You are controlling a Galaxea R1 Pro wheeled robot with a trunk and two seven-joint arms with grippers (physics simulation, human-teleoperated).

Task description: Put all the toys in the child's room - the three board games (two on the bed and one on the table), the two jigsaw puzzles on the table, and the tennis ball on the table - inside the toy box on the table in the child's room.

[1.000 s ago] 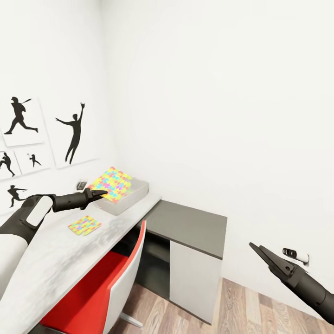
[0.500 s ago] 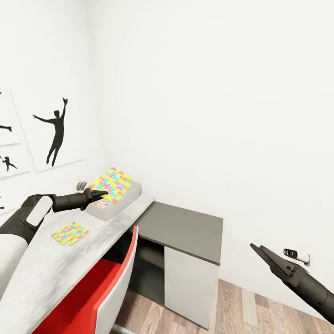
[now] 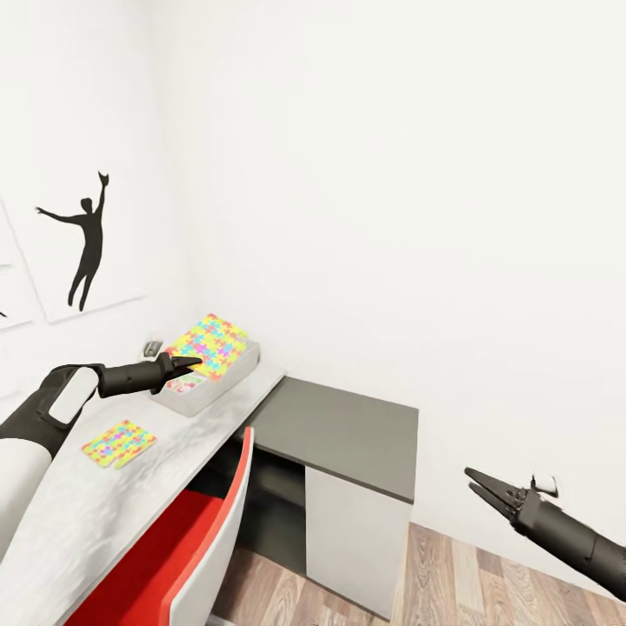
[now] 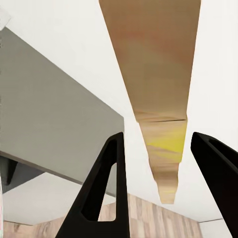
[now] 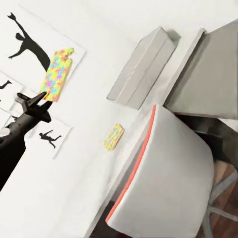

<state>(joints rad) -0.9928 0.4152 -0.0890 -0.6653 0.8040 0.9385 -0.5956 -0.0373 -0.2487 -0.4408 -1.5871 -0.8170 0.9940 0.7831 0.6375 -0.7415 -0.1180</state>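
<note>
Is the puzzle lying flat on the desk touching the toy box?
Apart. The head view shows bare table between the jigsaw puzzle and the toy box.

The desk (image 3: 130, 487) runs along the left wall, with the toy box (image 3: 213, 387) on it near the far corner and the corner section (image 3: 348, 435) adjoining it on the right. One jigsaw puzzle (image 3: 209, 345) is at the left hand (image 3: 184, 362), tilted over the toy box's near rim and seemingly gripped by its edge, though the contact is hard to make out; the other puzzle (image 3: 119, 442) lies flat on the desk, nearer the robot and left of the box. A chair (image 3: 200, 539) stands before the desk, a silhouette print (image 3: 83, 248) hangs on the wall behind it, and the right hand (image 3: 487, 491) hovers over the floor (image 3: 452, 574), well to the right of the corner section.
</note>
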